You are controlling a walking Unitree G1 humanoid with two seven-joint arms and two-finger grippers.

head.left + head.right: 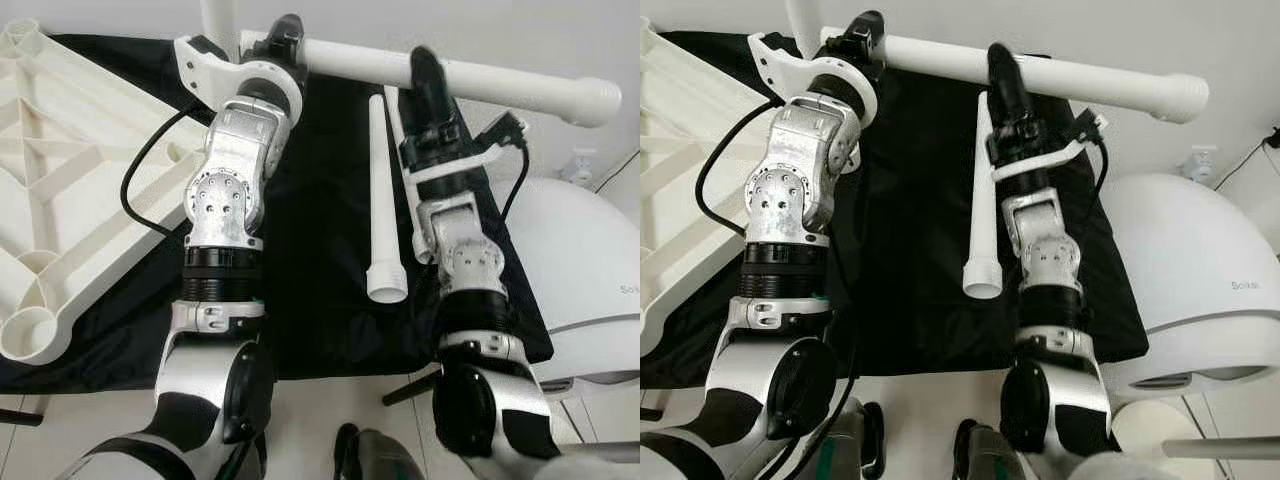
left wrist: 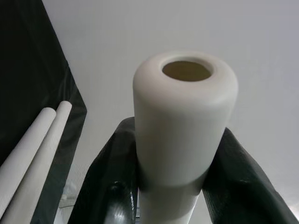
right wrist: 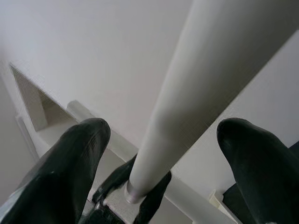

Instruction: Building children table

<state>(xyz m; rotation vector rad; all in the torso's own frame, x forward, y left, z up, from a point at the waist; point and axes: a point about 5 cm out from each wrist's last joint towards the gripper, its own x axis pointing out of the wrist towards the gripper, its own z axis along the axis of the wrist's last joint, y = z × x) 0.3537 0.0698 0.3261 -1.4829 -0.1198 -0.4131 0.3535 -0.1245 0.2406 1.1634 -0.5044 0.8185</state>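
A long white table leg (image 1: 470,80) hangs level across the far edge of the black cloth (image 1: 320,300). My left gripper (image 1: 285,35) is shut on its left end; the left wrist view shows the hollow end (image 2: 187,70) between the fingers (image 2: 112,158). My right gripper (image 1: 425,62) is open and straddles the middle of the leg, its fingers (image 3: 79,154) wide apart on either side. The upturned white tabletop (image 1: 40,180) lies at the left. Two more legs (image 1: 383,200) lie on the cloth between my arms.
A rounded white appliance (image 1: 585,270) stands to the right of the cloth, with a wall socket (image 1: 580,165) behind it. Pale floor lies beyond the cloth's near edge. A cable (image 1: 145,170) loops beside my left forearm.
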